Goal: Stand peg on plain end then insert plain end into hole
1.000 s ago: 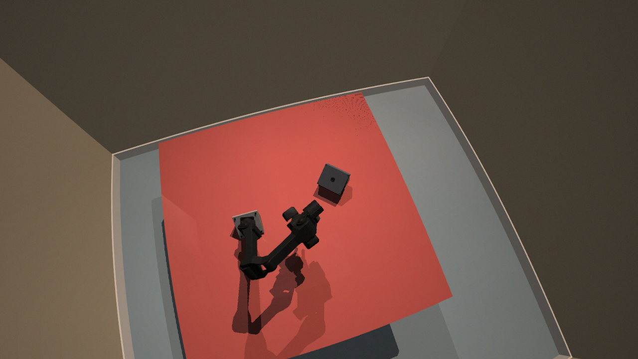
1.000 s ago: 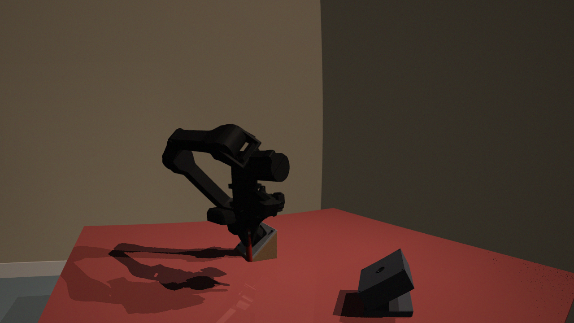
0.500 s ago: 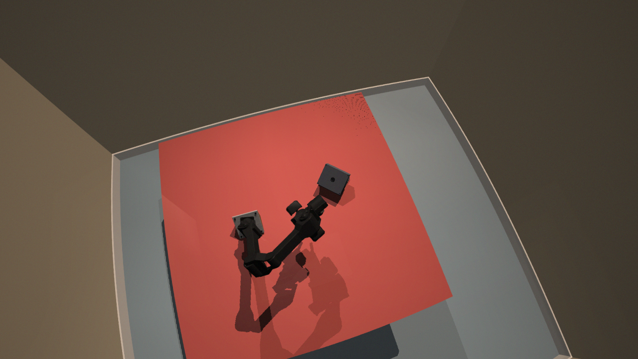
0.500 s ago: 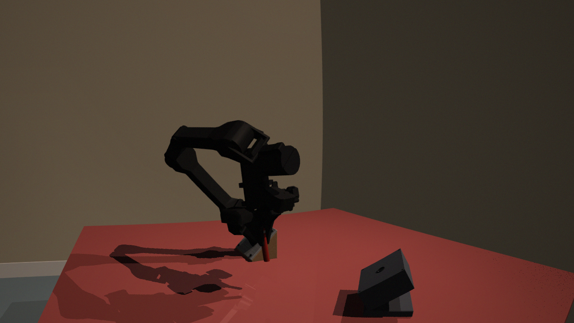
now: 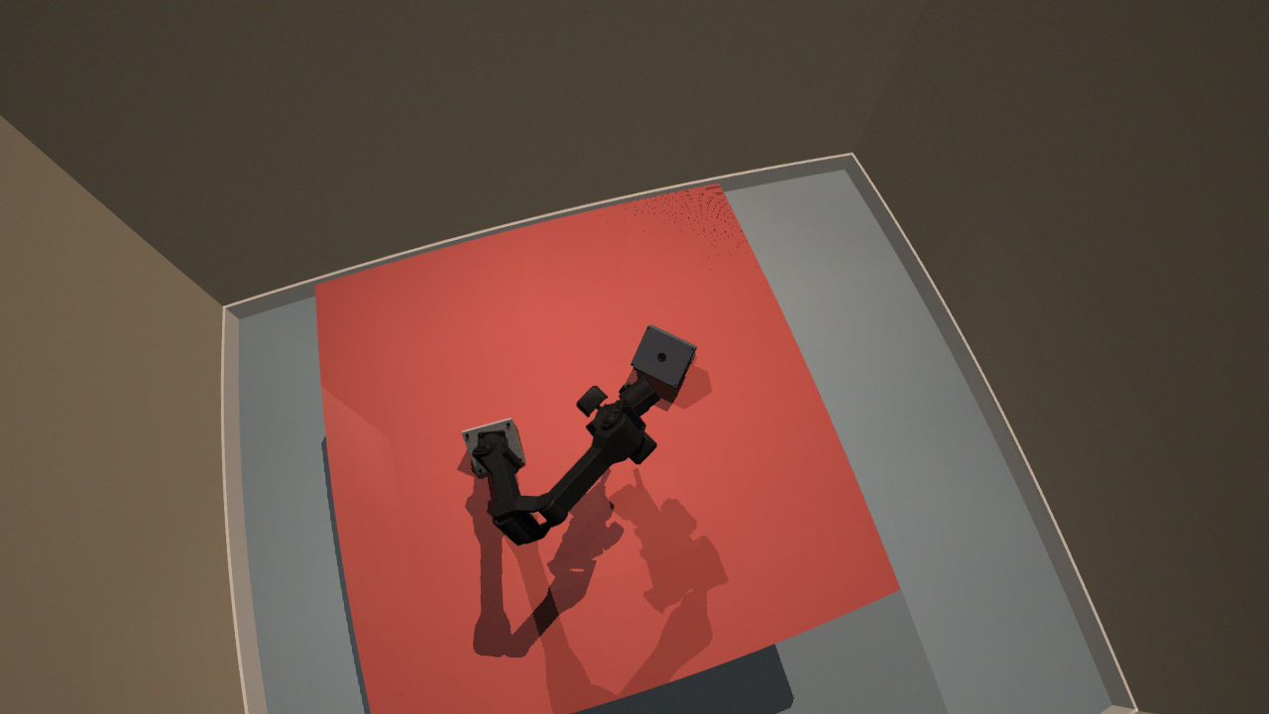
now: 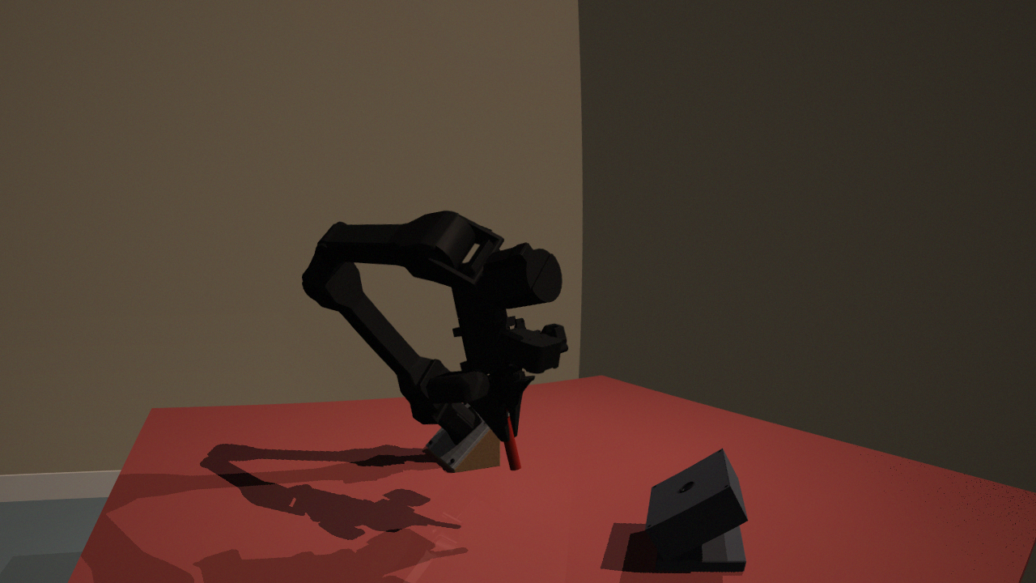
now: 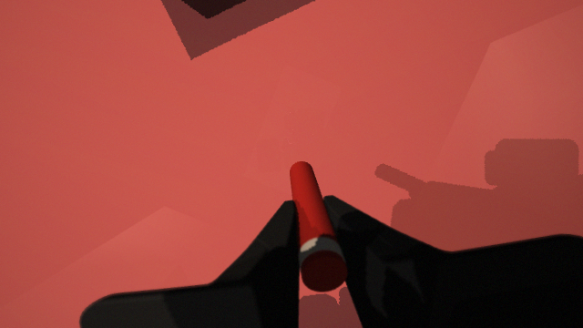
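My gripper (image 6: pixel 511 433) (image 7: pixel 309 207) is shut on the red peg (image 6: pixel 513 453) (image 7: pixel 313 216) and holds it above the table. In the wrist view the white band (image 7: pixel 310 245) is at the end nearest the camera, and the plain end points away beyond the fingertips. In the exterior view the peg leans slightly, plain end down and a little to the right. The fingers and peg are hidden under the arm in the top view. The dark sloped panel (image 5: pixel 647 344) (image 6: pixel 666 506) stands to the right of the peg in the exterior view. Its one hole (image 5: pixel 660 357) (image 6: pixel 685 487) shows empty.
The arm's base block (image 6: pixel 483 455) stands behind the peg in the exterior view. The wrist and forearm (image 5: pixel 578 475) reach toward the panel, and the wrist overlaps its lower edge in the top view. Dark shadows (image 7: pixel 200 34) cross the top of the wrist view.
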You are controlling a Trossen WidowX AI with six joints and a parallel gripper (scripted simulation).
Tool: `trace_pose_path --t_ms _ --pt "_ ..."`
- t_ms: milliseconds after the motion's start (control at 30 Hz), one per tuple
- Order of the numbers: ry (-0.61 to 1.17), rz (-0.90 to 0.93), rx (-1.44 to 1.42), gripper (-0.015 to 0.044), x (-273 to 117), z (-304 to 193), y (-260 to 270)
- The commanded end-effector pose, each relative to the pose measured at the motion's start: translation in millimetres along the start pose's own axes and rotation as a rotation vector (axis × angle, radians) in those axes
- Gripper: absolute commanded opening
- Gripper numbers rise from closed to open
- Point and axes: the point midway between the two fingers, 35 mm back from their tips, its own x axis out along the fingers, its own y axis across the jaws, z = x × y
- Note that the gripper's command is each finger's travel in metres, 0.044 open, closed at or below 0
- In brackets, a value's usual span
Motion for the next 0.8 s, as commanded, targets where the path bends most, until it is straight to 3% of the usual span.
trace_pose_path --t_ms 0,767 --pt "-0.028 0.011 -0.024 0.0000 -1.1 12.0 3.6" --pt "-0.175 0.041 -0.140 0.0000 -6.4 73.1 20.2"
